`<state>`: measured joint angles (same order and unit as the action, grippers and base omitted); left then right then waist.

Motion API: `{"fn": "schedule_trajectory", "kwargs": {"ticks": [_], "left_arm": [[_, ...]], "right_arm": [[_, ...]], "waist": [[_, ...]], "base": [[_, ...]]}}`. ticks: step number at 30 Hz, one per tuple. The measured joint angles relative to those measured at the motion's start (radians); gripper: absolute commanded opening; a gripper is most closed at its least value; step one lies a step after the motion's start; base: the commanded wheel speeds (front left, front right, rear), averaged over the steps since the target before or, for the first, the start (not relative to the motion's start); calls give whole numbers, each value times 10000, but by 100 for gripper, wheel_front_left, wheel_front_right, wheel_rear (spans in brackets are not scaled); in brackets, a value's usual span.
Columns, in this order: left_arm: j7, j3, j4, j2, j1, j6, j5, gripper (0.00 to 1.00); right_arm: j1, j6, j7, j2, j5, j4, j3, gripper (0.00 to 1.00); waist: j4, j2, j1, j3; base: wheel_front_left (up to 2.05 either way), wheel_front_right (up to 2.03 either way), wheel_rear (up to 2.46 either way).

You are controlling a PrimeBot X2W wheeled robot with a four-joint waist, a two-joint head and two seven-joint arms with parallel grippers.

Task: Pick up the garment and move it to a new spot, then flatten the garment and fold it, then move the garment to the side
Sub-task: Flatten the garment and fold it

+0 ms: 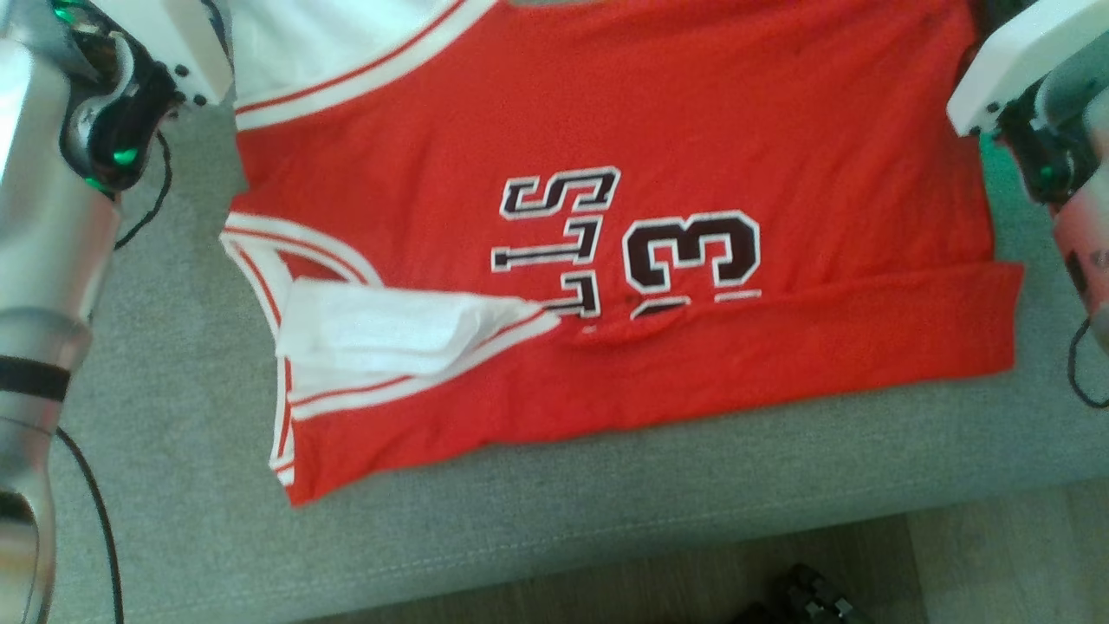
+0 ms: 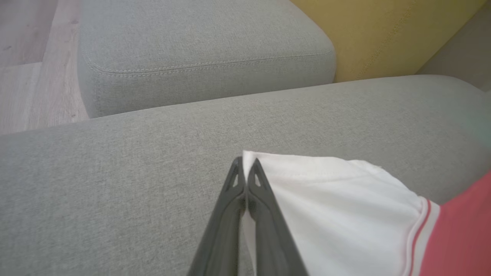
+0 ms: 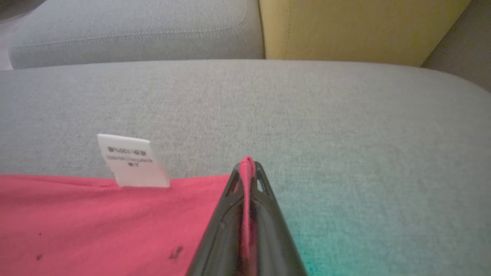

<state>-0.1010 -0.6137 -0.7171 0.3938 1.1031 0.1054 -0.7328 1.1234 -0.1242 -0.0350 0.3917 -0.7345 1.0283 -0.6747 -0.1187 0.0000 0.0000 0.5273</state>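
The garment (image 1: 693, 139) is a red jersey with white sleeves and trim and dark numerals, spread on the grey cushion (image 1: 554, 511); its near edge is folded over. In the left wrist view my left gripper (image 2: 245, 163) is shut on the garment's white corner (image 2: 330, 207). My right gripper (image 3: 247, 163) shows in the right wrist view, shut on the garment's red edge (image 3: 115, 222), a pinch of red cloth between its tips. In the head view both wrists sit at the far corners, fingers out of frame.
A white care label (image 3: 132, 161) sticks up from the red hem. A second grey cushion (image 2: 199, 50) and a yellow cushion (image 2: 383, 34) lie beyond. Wooden floor (image 1: 996, 563) runs along the sofa's front edge, with a dark object (image 1: 814, 598) on it. Cables hang by both arms.
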Motion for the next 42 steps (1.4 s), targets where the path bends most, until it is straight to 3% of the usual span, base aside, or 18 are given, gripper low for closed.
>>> {"fn": "schedule_trajectory", "kwargs": {"ticks": [12, 23, 32, 42], "left_arm": [[993, 81, -669, -282, 771, -201, 295, 0], [1569, -73, -1089, -416, 708, 13, 284, 0], [1730, -282, -539, -102, -174, 148, 84, 0], [1722, -569, 1099, 433, -1724, 150, -192, 0]], "right_arm": [[859, 0, -1218, -313, 230, 1145, -29, 0], [700, 0, -1956, -405, 8, 1020, -307, 0], [-16, 0, -2128, -27, -322, 441, -581, 0], [-1177, 0, -2130, 732, -681, -662, -740, 0]], "waist": [[-37, 0, 0, 68], [-26, 0, 0, -234], [38, 0, 0, -664], [276, 1, 0, -1419]], "base": [[0, 0, 0], [0, 0, 0], [0, 0, 0], [0, 0, 0]]}}
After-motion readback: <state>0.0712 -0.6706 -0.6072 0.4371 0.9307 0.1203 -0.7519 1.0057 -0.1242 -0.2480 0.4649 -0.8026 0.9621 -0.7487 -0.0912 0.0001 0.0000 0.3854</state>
